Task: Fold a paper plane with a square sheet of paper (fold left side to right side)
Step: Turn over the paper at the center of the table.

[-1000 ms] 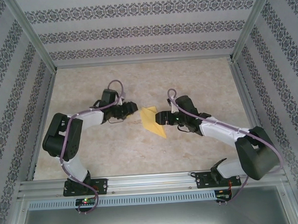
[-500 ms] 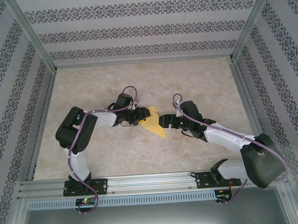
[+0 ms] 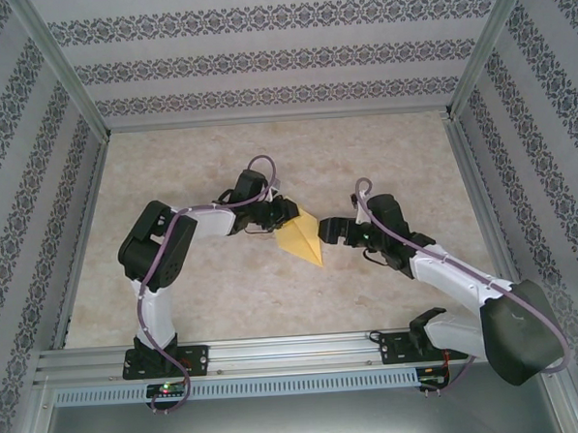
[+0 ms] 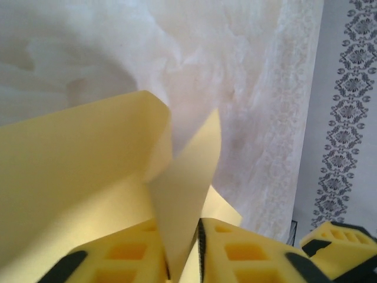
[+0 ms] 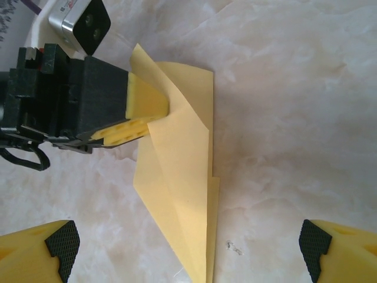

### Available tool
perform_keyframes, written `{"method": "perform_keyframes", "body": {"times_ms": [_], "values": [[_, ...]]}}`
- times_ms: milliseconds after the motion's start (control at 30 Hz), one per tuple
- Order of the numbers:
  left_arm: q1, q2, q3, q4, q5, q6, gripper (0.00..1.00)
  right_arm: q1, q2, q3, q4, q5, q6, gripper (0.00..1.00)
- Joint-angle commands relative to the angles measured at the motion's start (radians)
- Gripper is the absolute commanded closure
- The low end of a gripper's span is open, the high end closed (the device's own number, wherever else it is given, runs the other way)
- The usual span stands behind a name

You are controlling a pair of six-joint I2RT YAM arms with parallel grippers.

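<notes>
The yellow sheet of paper [image 3: 301,241] lies mid-floor, folded into a narrow pointed dart with its tip toward the near side. My left gripper [image 3: 285,215] is shut on a raised flap at the paper's wide far-left end. In the left wrist view the flap [image 4: 182,194] stands pinched between the yellow pads [image 4: 235,253]. In the right wrist view the folded paper [image 5: 182,177] lies flat with the left gripper's fingers [image 5: 144,112] clamping its upper corner. My right gripper [image 5: 187,243] is open wide, just right of the paper [image 3: 327,232] and apart from it.
The floor is beige marbled [image 3: 267,159], fenced by aluminium rails [image 3: 277,348] and patterned walls [image 3: 262,72]. A small scrap of debris [image 5: 234,247] lies beside the paper's tip.
My left gripper moved right onto the paper's far-left end and shut on a flap. The right gripper drew back to the right and opened wider.
</notes>
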State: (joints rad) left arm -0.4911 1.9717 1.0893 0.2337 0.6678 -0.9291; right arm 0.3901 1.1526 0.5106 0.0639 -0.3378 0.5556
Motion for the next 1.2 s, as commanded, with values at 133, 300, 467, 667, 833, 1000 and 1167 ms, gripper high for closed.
{"method": "perform_keyframes", "body": {"times_ms": [133, 300, 467, 667, 833, 1000, 1167], "values": [[0.015, -0.171, 0.028, -0.086, -0.026, 0.113, 0.95, -0.134, -0.004, -0.032, 0.07, -0.322, 0.07, 0.02], [0.08, -0.31, 0.027, -0.154, -0.028, 0.151, 1.0, -0.167, 0.027, -0.031, 0.24, -0.481, 0.175, 0.02], [0.129, -0.396, 0.043, -0.147, 0.007, 0.121, 1.0, -0.135, 0.124, 0.001, 0.486, -0.612, 0.341, 0.02], [0.136, -0.435, 0.076, -0.11, 0.05, 0.076, 1.0, -0.045, 0.234, 0.066, 0.645, -0.637, 0.447, 0.02], [0.137, -0.442, 0.067, -0.053, 0.089, 0.024, 1.0, 0.009, 0.35, 0.107, 0.872, -0.65, 0.607, 0.07], [0.137, -0.45, 0.043, -0.043, 0.094, 0.01, 1.0, 0.018, 0.399, 0.135, 0.901, -0.641, 0.623, 0.31], [0.136, -0.45, 0.026, -0.047, 0.084, 0.007, 1.0, 0.015, 0.393, 0.131, 0.867, -0.632, 0.593, 0.51]]}}
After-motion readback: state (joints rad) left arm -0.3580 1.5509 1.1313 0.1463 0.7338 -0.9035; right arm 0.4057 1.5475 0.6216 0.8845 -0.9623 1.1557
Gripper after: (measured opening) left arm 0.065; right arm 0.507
